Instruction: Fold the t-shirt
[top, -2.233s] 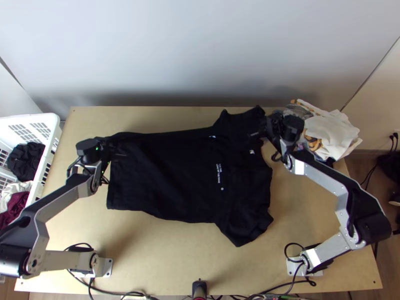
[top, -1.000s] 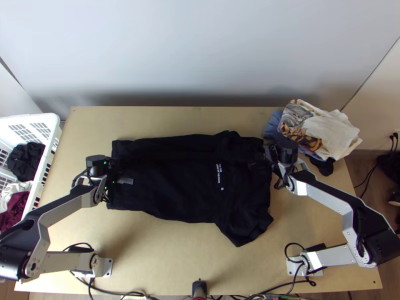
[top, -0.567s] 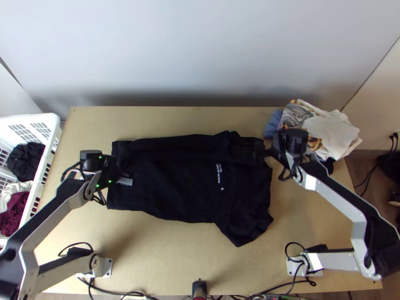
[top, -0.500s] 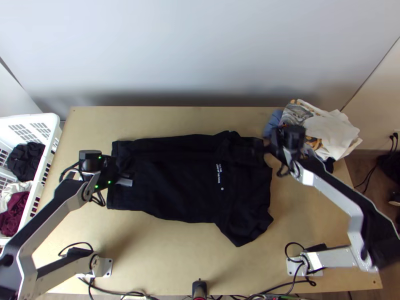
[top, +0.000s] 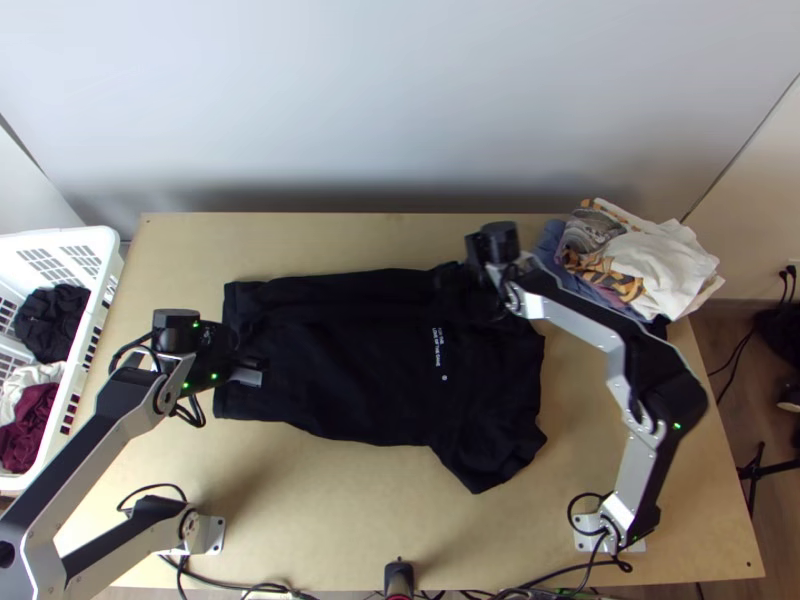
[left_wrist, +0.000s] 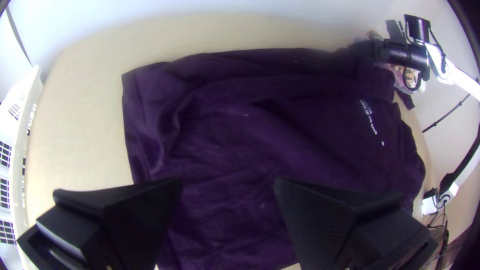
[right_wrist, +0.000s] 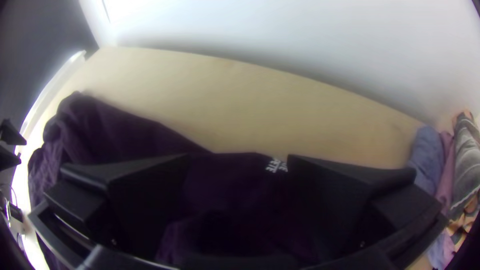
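Observation:
A black t-shirt (top: 360, 370) lies across the table, its far side folded inward in a long strip and its near sleeve spread. Near its left end, my left gripper (top: 252, 372) is over the cloth; in the left wrist view the left gripper (left_wrist: 227, 186) is open above the shirt (left_wrist: 250, 137), which looks purple there. My right gripper (top: 478, 285) is over the far right part. In the right wrist view the right gripper (right_wrist: 238, 162) stands open, with the shirt (right_wrist: 115, 132) beneath and between its fingers.
A pile of folded clothes (top: 655, 265) stands at the table's far right corner. Beyond the left edge is a white laundry basket (top: 95, 245) holding dark, white and maroon clothes. Bare wood (top: 330, 510) runs along the near side.
The far sleeve and side have come inward over the shirt. My right gripper let go of the cloth, drew back to the right, then moved left over the shirt. The left gripper moved nearer.

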